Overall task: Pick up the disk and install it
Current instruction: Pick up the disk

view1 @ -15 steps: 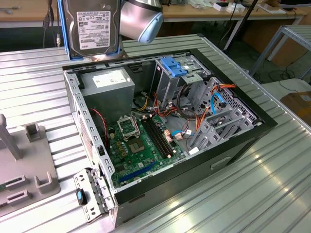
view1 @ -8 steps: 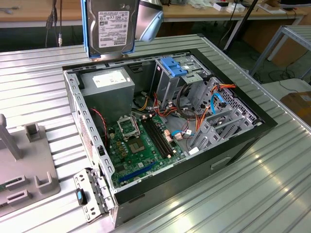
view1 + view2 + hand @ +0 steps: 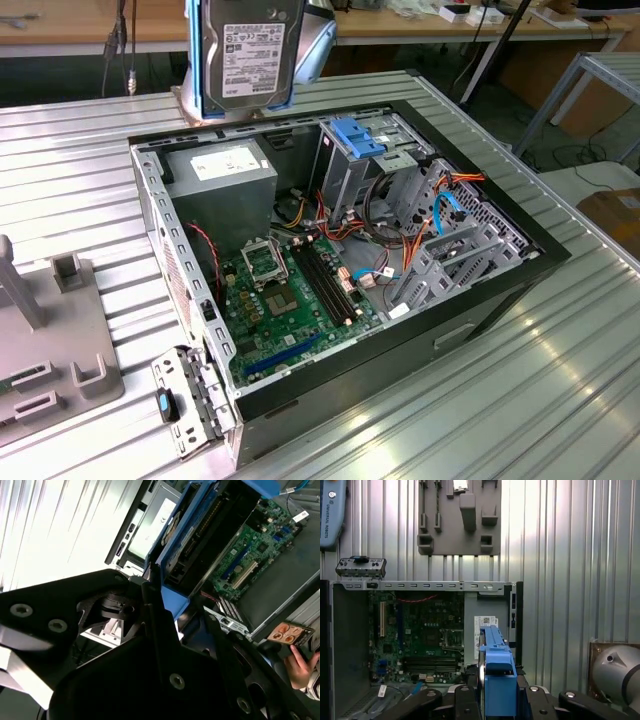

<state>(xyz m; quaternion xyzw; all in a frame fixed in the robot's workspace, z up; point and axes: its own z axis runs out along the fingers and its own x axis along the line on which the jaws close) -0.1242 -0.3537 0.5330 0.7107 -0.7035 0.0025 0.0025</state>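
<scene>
We log the pincer (image 3: 498, 700) pinching the disk (image 3: 250, 50) by its blue carrier rails, holding it upright in the air above the power-supply end of the open computer case (image 3: 545, 262), which lies on the ribbed metal tabletop (image 3: 560, 400).

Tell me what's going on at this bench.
The arm's gripper is clamped on the disk, holding it in the air, raised clear of the open computer case. The disk is not installed yet; the motherboard lies exposed inside the case.
</scene>
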